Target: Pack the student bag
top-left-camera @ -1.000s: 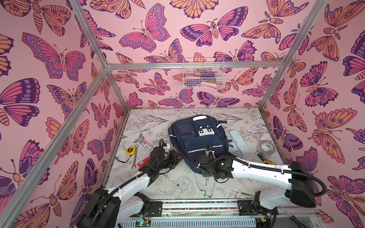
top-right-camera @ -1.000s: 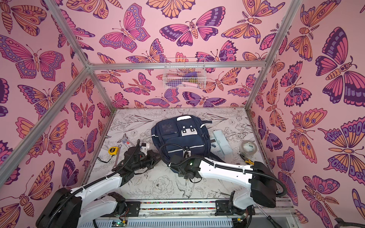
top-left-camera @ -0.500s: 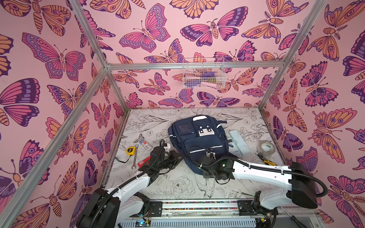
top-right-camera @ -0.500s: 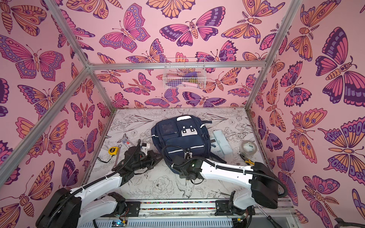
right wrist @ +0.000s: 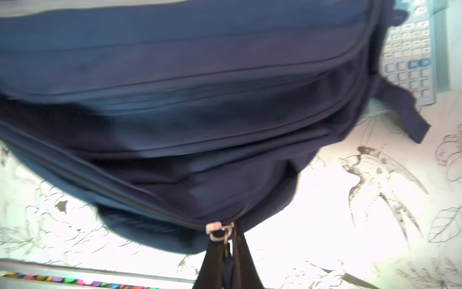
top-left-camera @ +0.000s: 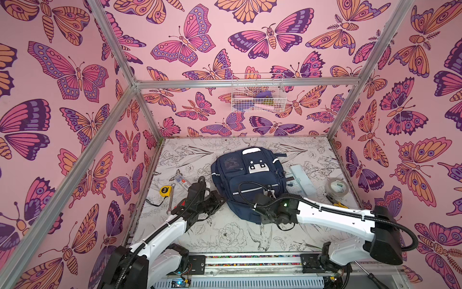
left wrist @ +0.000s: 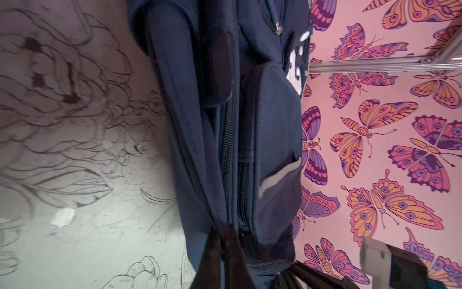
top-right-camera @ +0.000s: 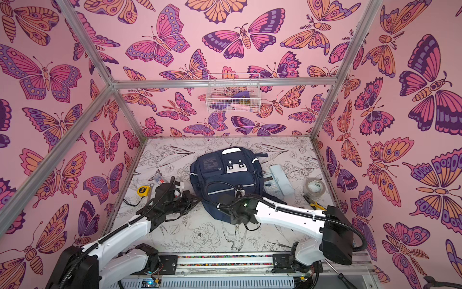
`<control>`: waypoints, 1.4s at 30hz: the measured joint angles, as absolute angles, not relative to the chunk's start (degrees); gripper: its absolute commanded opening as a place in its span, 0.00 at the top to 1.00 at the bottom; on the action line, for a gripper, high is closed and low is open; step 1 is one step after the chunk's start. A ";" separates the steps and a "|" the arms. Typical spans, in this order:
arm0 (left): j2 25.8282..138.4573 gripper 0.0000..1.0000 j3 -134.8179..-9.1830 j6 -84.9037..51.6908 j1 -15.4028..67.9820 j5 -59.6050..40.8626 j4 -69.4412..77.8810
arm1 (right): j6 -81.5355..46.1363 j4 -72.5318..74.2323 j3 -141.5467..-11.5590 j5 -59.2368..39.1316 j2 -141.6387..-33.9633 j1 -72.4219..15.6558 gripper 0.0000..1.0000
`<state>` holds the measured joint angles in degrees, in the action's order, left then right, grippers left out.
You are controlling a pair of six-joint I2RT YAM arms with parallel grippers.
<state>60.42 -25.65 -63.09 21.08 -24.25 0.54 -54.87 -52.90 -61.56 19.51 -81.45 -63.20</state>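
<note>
The student bag (top-left-camera: 250, 180) (top-right-camera: 225, 175), a big navy backpack with white stripes and a dotted white patch, lies flat mid-table. My left gripper (top-left-camera: 222, 200) (top-right-camera: 197, 199) is at its left side. In the left wrist view this gripper (left wrist: 222, 230) is shut, pinching the bag's (left wrist: 250, 125) side fabric beside a zipper. My right gripper (top-left-camera: 260, 217) (top-right-camera: 231, 217) sits at the bag's near end. In the right wrist view it (right wrist: 228, 232) is shut on the metal zipper pull (right wrist: 220, 231) at the bag's (right wrist: 200, 100) edge.
Right of the bag lie a calculator (top-left-camera: 300, 186) (right wrist: 410, 57), a light blue case (top-left-camera: 298, 172), a tape roll (top-left-camera: 337, 188) and a yellow-handled tool (top-left-camera: 338, 204). To the left are a yellow tape measure (top-left-camera: 165, 190) and a small packet (top-left-camera: 181, 179). A wire basket (top-left-camera: 257, 92) hangs on the back wall.
My right gripper's jaws have closed on the zipper pull at the bag's near end. The left gripper keeps its hold and has moved slightly.
</note>
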 measured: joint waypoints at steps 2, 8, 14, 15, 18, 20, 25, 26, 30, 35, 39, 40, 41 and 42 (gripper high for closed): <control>60.47 1.00 -26.59 -61.32 19.57 -23.77 -1.83 | -53.28 -51.96 -59.37 18.83 -80.42 -60.23 1.00; 64.31 1.00 -29.95 -57.93 13.21 -23.16 -6.02 | -47.55 -50.46 -57.06 16.19 -79.83 -55.64 1.00; 66.85 0.58 -34.89 -52.82 10.46 -23.09 -8.62 | -42.17 -48.99 -61.56 10.04 -79.94 -57.19 1.00; 66.48 0.52 -35.88 -51.62 10.85 -23.00 -8.67 | -41.60 -49.01 -62.46 8.86 -80.07 -57.39 1.00; 63.59 0.39 -38.63 -47.18 14.70 -22.59 -10.35 | -40.21 -49.23 -65.19 6.33 -81.14 -57.54 1.00; 60.12 0.32 -39.53 -45.04 18.13 -22.24 -12.12 | -39.59 -49.34 -66.41 5.19 -81.56 -57.54 1.00; 52.90 0.31 -38.76 -47.00 27.92 -21.39 -15.49 | -38.11 -49.93 -68.90 3.75 -82.17 -57.54 1.00; 52.56 0.29 -38.33 -47.94 29.43 -21.41 -15.84 | -37.93 -50.02 -69.36 3.68 -82.48 -57.54 1.00; 52.66 0.25 -37.19 -52.40 34.09 -21.04 -18.81 | -37.43 -50.22 -70.06 3.53 -83.53 -57.54 1.00; 56.45 0.24 -38.96 -52.69 37.71 -21.04 -19.90 | -37.45 -49.78 -69.89 3.29 -83.68 -57.54 1.00; 63.48 0.24 -43.75 -45.17 38.24 -22.22 -21.52 | -37.54 -48.66 -68.53 2.90 -82.91 -57.54 1.00; 64.88 0.23 -44.93 -42.98 38.30 -22.55 -21.93 | -37.63 -48.45 -68.12 2.85 -82.56 -57.54 1.00; 65.76 0.21 -45.82 -40.93 38.41 -22.72 -22.44 | -37.67 -48.12 -67.72 2.72 -82.24 -57.54 1.00; 66.26 0.20 -46.44 -38.85 38.63 -22.72 -22.74 | -37.71 -47.70 -67.35 2.63 -81.84 -57.54 1.00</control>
